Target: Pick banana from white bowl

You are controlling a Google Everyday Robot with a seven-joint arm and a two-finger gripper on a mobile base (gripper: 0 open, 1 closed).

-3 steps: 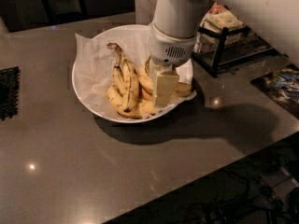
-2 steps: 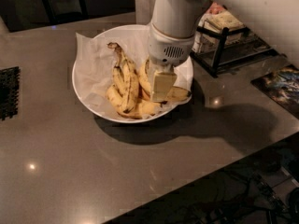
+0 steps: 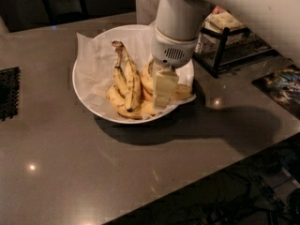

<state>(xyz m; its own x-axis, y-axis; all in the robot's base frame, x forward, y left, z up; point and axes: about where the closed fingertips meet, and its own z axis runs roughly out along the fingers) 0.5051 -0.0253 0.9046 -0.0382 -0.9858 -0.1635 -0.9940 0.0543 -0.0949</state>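
The white bowl lined with crinkled white paper sits on the grey counter at upper centre. It holds a bunch of thin brown-streaked bananas with a dark stem, and shorter yellow bananas at the right rim. A thick curved yellow banana lies right of the bunch, largely hidden behind my gripper. My gripper points straight down into the right half of the bowl, its tip among the bananas and touching or just above them.
A black wire rack holding a pale packet stands just right of the bowl, behind my arm. A black mat lies at the left edge. A printed card lies at the right. The counter's front edge runs diagonally at lower right.
My gripper has stayed over the right half of the bowl, at most sinking slightly. The bananas have hardly shifted.
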